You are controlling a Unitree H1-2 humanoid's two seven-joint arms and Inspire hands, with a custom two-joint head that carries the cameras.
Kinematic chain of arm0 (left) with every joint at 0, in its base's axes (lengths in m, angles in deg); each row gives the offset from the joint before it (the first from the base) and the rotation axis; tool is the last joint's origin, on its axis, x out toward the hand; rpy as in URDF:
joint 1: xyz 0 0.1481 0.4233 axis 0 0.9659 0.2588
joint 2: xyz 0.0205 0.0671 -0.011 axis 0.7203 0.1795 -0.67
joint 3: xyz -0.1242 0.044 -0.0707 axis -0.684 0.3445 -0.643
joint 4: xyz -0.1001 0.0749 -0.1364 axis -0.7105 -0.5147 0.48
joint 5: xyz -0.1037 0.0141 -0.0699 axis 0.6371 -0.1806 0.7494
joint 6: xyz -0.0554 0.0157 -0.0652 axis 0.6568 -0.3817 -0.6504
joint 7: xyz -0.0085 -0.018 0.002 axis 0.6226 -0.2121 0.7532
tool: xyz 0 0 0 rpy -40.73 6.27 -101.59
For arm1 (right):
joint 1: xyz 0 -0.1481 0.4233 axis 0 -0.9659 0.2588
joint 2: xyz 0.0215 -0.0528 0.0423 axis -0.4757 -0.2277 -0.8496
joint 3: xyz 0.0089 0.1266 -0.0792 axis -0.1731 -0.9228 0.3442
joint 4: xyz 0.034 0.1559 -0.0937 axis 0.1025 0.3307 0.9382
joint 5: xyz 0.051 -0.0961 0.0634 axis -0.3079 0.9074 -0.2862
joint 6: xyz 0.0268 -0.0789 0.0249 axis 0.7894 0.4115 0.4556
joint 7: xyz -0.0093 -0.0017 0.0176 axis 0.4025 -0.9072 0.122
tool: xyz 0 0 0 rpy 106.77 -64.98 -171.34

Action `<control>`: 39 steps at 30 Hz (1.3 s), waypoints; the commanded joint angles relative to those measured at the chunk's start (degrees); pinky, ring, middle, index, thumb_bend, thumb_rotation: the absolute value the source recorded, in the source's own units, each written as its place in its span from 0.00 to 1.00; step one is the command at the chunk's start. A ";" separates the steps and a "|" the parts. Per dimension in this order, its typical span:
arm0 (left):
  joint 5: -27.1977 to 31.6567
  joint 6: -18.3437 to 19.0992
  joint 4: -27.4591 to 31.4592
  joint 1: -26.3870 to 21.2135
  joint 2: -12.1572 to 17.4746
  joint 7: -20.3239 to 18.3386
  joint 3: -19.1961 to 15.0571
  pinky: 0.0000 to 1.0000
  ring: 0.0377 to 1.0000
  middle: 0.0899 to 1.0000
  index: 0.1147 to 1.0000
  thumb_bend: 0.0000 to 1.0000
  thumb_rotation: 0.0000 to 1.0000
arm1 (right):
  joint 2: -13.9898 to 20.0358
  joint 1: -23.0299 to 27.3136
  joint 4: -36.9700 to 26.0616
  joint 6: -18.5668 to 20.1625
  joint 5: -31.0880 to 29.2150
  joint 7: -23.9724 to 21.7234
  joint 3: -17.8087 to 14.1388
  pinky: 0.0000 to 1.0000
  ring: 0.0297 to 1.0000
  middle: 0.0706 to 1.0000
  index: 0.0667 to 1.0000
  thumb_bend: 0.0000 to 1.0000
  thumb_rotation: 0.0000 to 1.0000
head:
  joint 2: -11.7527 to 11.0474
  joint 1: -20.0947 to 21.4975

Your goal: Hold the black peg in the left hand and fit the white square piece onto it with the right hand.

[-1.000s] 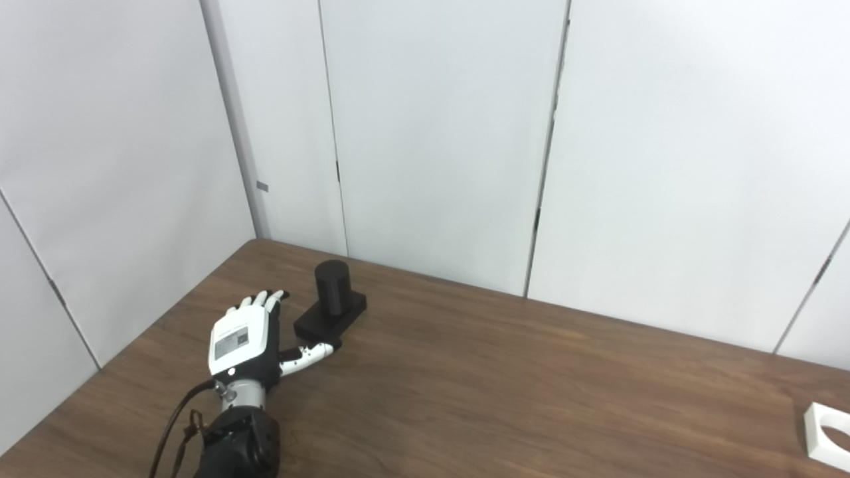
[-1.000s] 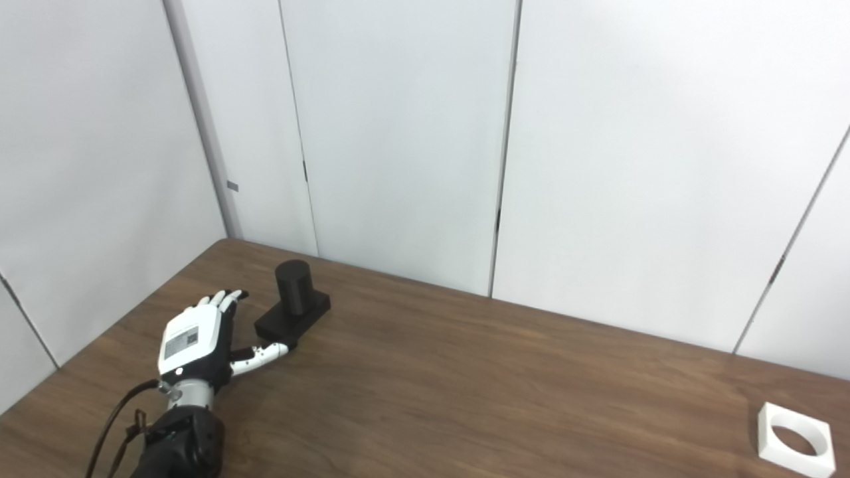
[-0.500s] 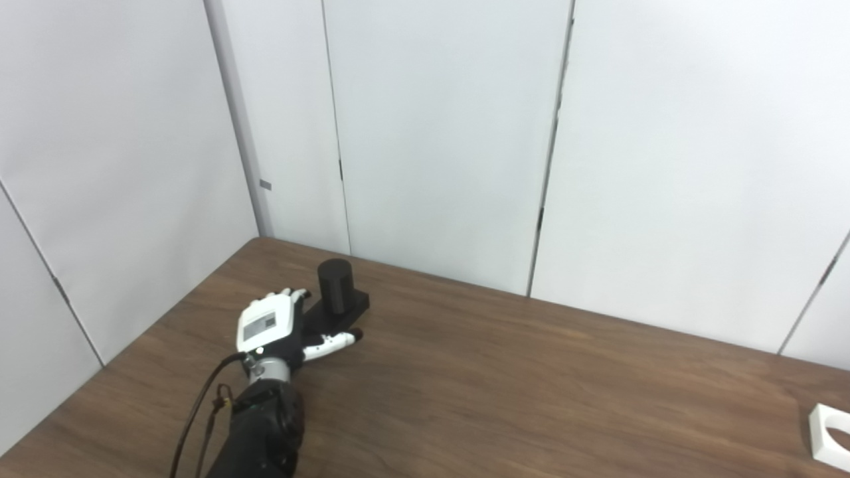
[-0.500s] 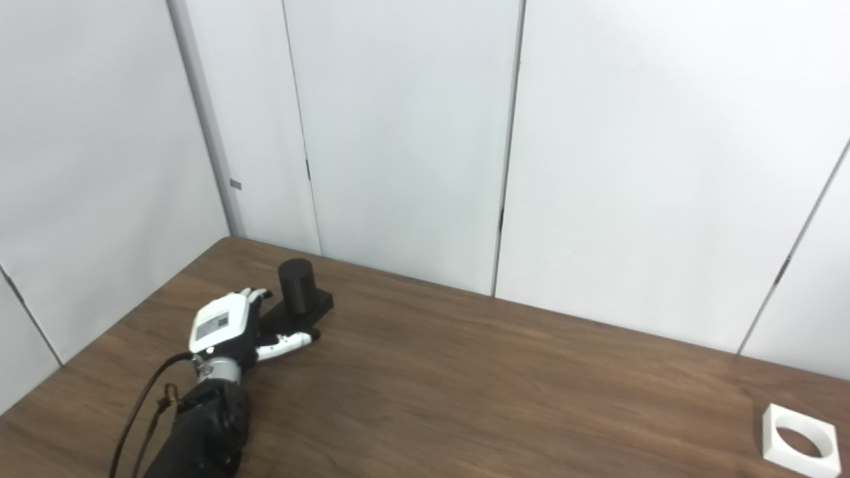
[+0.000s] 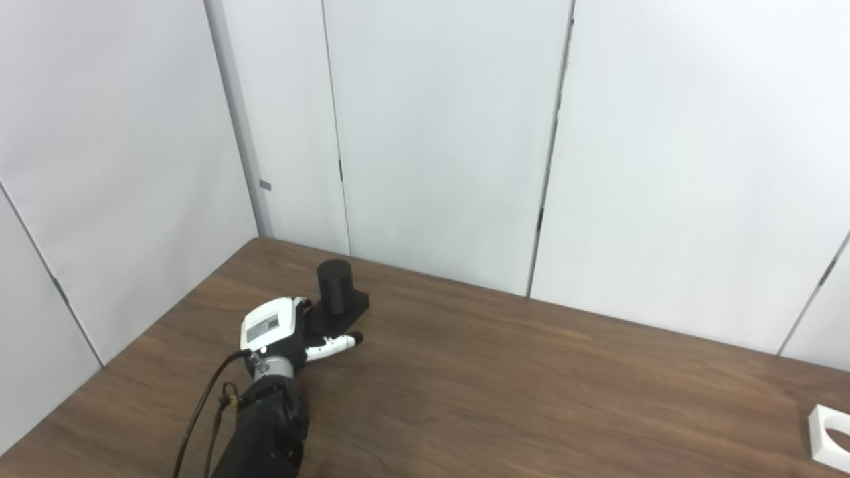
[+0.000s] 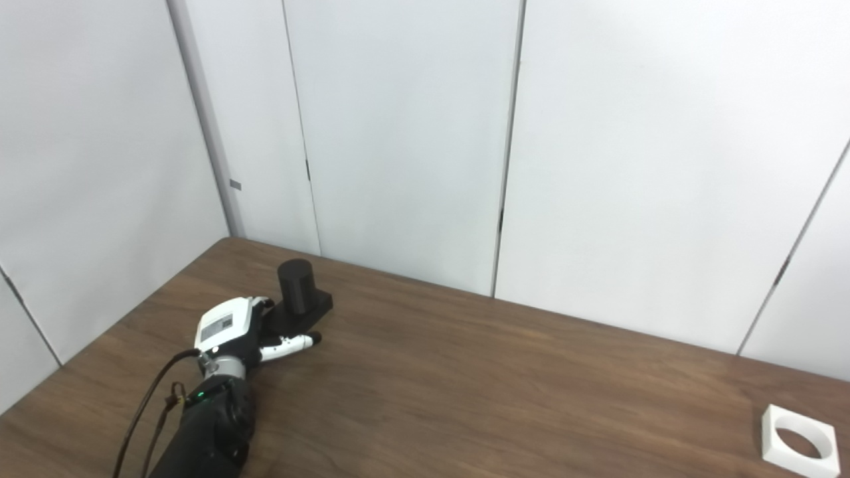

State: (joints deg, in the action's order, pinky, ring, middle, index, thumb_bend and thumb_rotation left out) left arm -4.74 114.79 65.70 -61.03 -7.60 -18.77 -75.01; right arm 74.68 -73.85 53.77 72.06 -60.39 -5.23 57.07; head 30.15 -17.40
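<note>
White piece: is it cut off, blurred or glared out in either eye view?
Left eye view: white piece is cropped by the right edge. Right eye view: it shows whole, hole visible, soft but readable; no glare on the table.

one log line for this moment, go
left robot hand: at peg base, grip unclear | right robot hand: not in view | white piece: on table, far right | fit: not started

Black peg [image 5: 334,285] stands upright; white square piece [image 6: 797,441] lies flat.
</note>
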 commanded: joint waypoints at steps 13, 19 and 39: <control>-3.20 0.12 -0.79 -3.55 1.18 3.59 -0.12 0.95 0.93 0.91 0.83 0.95 0.70 | -0.93 -1.81 1.32 -0.26 -0.92 -0.15 0.59 0.98 0.98 0.95 1.00 0.70 1.00 | 0.29 -0.18; -4.98 0.13 -2.05 -4.20 1.29 2.88 -0.25 0.94 0.93 0.91 0.83 0.96 0.71 | -0.81 -1.89 1.22 0.23 -0.24 0.28 0.51 0.97 0.98 0.95 1.00 0.72 1.00 | 0.48 -0.15; -6.76 0.12 -6.06 -6.30 2.45 2.95 1.29 0.93 0.89 0.84 0.62 0.91 0.58 | -0.81 -2.17 1.20 -0.42 -0.67 -0.07 0.57 0.94 0.97 0.93 1.00 0.69 0.98 | 0.63 0.44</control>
State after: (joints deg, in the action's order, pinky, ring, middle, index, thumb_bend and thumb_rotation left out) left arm -10.95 114.78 58.88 -64.24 -7.08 -17.88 -73.93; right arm 74.72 -74.09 53.68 72.23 -60.57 -5.27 57.12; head 30.76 -16.88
